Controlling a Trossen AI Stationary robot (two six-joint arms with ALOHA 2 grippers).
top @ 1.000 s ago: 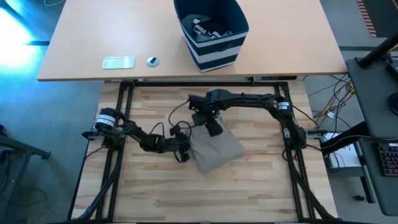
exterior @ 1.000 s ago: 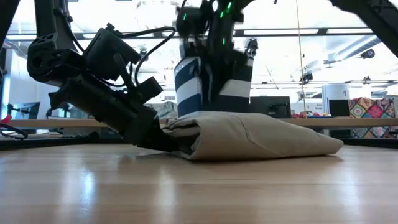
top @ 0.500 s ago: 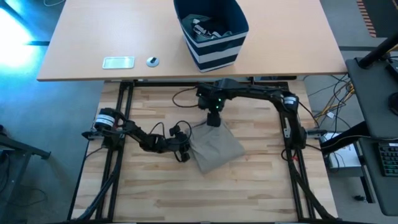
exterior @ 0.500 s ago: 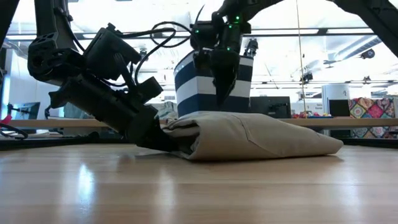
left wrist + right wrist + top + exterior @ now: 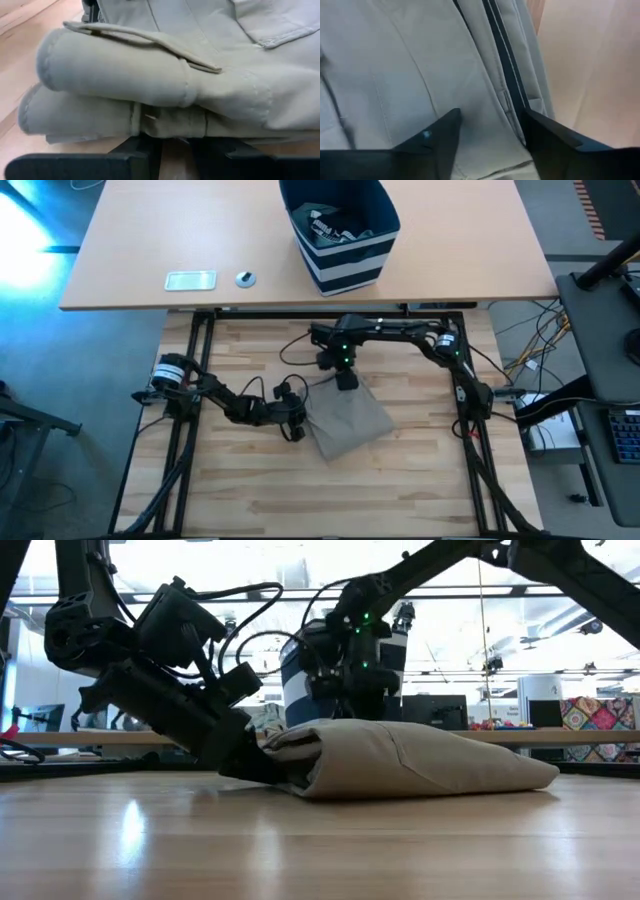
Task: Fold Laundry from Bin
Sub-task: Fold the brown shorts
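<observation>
a boxy navy-blue fabric bin [image 5: 340, 235] with white stripes near its base stands on the tan desk [image 5: 150, 240] beyond the work surface, holding a jumble of dark and grey cloth with white lettering [image 5: 335, 227]. on the pale wood-plank table [image 5: 400, 480] in front of it lies a beige garment [image 5: 345, 418], folded into a thick, soft-edged bundle with stitched seams and a pocket flap showing. the left gripper [image 5: 297, 420] lies low at the bundle's left edge, its dark fingers [image 5: 135, 150] nearly together, pinching the bottom layers of the fold. the right gripper [image 5: 345, 379] hangs over the bundle's far corner, its fingers [image 5: 440, 135] spread apart just above the smooth cloth, holding nothing. a small white flat device [image 5: 190, 280] and a small round object [image 5: 245, 278] rest on the desk, well apart from the bin.
</observation>
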